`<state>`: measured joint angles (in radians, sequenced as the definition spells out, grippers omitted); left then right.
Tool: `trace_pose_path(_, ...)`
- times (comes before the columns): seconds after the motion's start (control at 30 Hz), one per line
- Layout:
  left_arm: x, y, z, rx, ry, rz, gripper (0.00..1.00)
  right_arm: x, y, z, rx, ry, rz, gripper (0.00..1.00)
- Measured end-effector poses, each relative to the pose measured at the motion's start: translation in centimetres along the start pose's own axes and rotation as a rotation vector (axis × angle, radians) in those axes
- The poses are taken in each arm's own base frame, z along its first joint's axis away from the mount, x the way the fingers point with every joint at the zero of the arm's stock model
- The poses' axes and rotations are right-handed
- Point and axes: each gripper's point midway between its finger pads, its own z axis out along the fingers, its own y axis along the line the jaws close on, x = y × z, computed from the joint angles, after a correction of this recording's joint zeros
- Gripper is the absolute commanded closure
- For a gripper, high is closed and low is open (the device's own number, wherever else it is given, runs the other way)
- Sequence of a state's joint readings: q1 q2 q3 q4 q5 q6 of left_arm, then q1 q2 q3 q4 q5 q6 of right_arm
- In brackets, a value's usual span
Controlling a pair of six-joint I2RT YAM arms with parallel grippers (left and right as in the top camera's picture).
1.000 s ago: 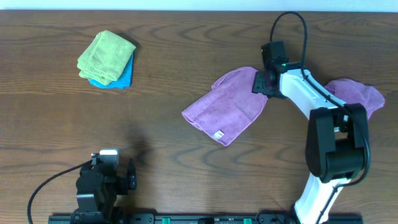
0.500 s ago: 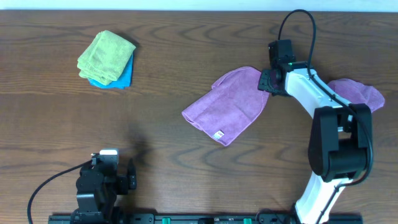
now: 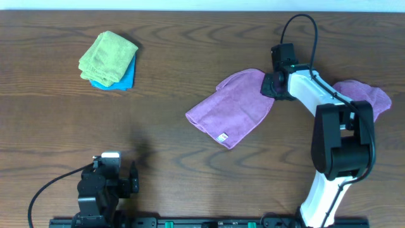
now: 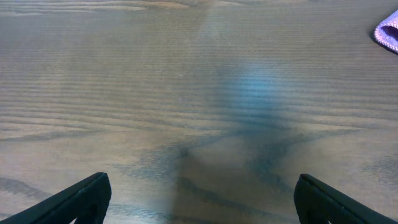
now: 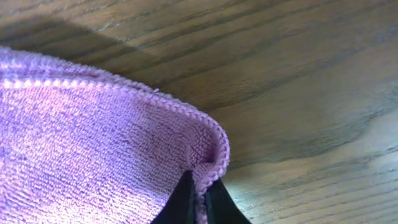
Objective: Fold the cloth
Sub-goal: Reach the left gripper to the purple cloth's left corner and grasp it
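The cloth (image 3: pixel 231 107), purple with a small white label (image 3: pixel 223 137) at its near corner, lies spread on the table's middle right. My right gripper (image 3: pixel 272 85) sits at the cloth's far right corner and is shut on it. In the right wrist view the black fingertips (image 5: pixel 186 196) pinch the stitched hem of the cloth (image 5: pixel 93 143), which bulges up around them. My left gripper (image 4: pixel 200 202) stands wide open over bare wood near the front left edge, with a purple cloth edge (image 4: pixel 388 31) at the far right of its view.
A second purple cloth (image 3: pixel 367 95) lies rumpled at the far right, partly under the right arm. A folded green cloth (image 3: pixel 107 57) rests on a blue one (image 3: pixel 123 79) at the back left. The left arm's base (image 3: pixel 101 187) sits at the front left.
My right gripper shifted a little along the cloth's far right corner and closed onto its hem. The left arm has not moved.
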<state>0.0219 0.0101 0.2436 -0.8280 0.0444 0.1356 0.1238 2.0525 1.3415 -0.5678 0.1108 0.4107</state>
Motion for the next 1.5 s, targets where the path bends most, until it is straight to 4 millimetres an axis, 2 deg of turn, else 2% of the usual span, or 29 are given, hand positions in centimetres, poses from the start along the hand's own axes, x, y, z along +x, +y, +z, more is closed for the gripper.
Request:
trace_pose_path(0.43, 0.0, 0.0, 0.0, 0.0, 0.0, 0.0, 0.05, 2.8, -2.1, -1.1, 0.096, 0.115, -0.02, 0.99)
trace_pose_path(0.57, -0.2, -0.1, 0.0, 0.003, -0.007, 0.0, 0.05, 3.4, -2.6, -2.2, 0.107, 0.136, -0.023, 0.99)
trace_pose_path(0.73, -0.6, -1.2, 0.0, 0.071, -0.024, -0.041, 0.05, 2.9, -2.6, -4.5, 0.094, 0.108, -0.019, 0.99)
trace_pose_path(0.93, -3.0, -3.3, -0.4, 0.208, -0.105, -0.183, 0.05, 2.0, -2.4, -6.4, 0.069, 0.062, -0.012, 0.99)
trace_pose_path(1.07, -3.9, -4.4, -1.2, 0.281, -0.072, -0.241, 0.05, 2.0, -2.4, -6.6, 0.066, 0.058, -0.012, 0.99)
trace_pose_path(1.27, -8.3, -5.8, -2.9, 0.379, 0.025, -0.292, 0.05, 2.0, -2.0, -6.5, 0.044, 0.064, -0.01, 0.99)
trace_pose_path(1.4, -11.4, -7.5, -2.2, 0.478, 0.163, -0.329, 0.05, 2.1, -1.7, -6.5, 0.029, 0.068, -0.009, 0.99)
trace_pose_path(1.5, -13.8, -9.5, -1.3, 0.578, 0.256, -0.336, 0.05, 2.1, -1.6, -6.5, 0.024, 0.07, -0.009, 0.99)
